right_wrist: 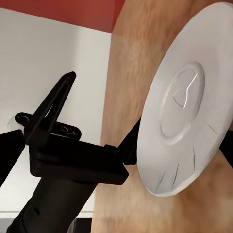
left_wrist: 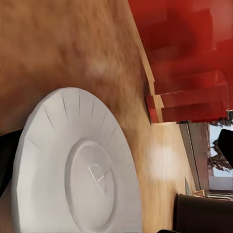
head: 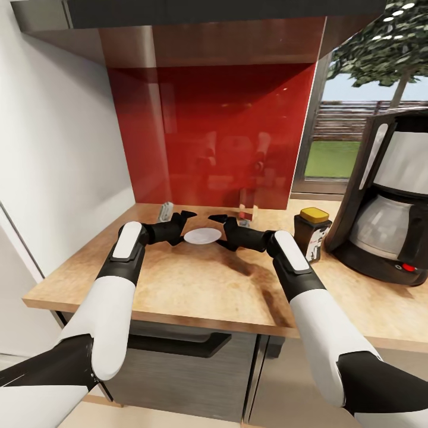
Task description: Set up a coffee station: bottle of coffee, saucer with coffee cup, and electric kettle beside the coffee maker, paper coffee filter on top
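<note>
The white saucer (head: pixel 202 236) rests on the lower fingers of both grippers, above the kitchen countertop (head: pixel 196 291), close to the red back panel. My left gripper (head: pixel 189 224) stands open at its left rim, and one finger (right_wrist: pixel 51 104) points well away from the plate. My right gripper (head: pixel 217 229) is open at the saucer's right rim. Both wrist views show the saucer (left_wrist: pixel 77 165) (right_wrist: pixel 184 102) from close up. The bottle of coffee (head: pixel 312 235), with its yellow lid, stands right of my right forearm. It is beside the black coffee maker (head: pixel 389 196) at the far right.
A white wall (head: pixel 53 148) bounds the counter on the left. A dark overhead unit (head: pixel 226 9) hangs above. A small grey fitting and a clear glass sit at the foot of the red panel. A window (head: pixel 339 137) is behind the coffee maker.
</note>
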Available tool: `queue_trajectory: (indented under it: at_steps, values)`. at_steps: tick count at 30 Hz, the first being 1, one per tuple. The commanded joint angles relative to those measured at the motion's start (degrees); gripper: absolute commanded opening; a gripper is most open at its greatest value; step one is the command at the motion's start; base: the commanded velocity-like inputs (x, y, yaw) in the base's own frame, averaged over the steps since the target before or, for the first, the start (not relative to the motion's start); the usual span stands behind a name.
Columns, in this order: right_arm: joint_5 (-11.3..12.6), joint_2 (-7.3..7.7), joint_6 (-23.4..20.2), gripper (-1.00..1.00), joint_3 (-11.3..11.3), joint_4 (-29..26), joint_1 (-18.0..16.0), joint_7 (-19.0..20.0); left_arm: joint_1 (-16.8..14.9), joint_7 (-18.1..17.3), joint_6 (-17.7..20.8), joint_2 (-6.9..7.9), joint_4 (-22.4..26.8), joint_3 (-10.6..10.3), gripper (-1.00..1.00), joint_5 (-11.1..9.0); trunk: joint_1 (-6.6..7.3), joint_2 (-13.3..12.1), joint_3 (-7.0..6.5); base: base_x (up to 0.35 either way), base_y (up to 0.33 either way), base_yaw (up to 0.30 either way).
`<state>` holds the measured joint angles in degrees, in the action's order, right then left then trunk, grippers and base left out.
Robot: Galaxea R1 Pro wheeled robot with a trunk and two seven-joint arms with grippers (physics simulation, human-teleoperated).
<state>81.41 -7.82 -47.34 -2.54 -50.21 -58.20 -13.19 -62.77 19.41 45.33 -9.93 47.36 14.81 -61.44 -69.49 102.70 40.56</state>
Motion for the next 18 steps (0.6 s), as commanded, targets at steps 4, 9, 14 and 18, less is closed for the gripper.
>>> queue_trajectory:
  at_steps: [4,9,14,18]
  values:
    - [0.67,0.00,-0.03,1.00,0.02,-0.06,-0.01,1.26,-0.03,0.72,0.38,-0.07,0.04,0.22,1.00,-0.34,0.00,0.03,0.07,0.000,0.000,0.000]
    - [0.68,0.00,0.00,1.00,0.07,-0.06,-0.05,2.63,-0.06,0.72,0.38,-0.07,0.08,0.22,1.00,-0.34,0.00,0.03,0.07,0.000,0.000,0.000]
    - [0.68,0.00,0.05,1.00,0.15,0.38,-0.03,2.95,-0.04,0.72,0.38,-0.07,0.10,0.22,1.00,-0.34,0.00,0.03,0.07,0.000,0.000,0.000]
    - [0.38,0.02,2.76,1.00,0.16,0.64,-0.01,2.95,-0.01,0.72,0.38,-0.07,0.10,0.22,1.00,-0.35,0.00,0.03,0.07,0.000,0.000,0.000]
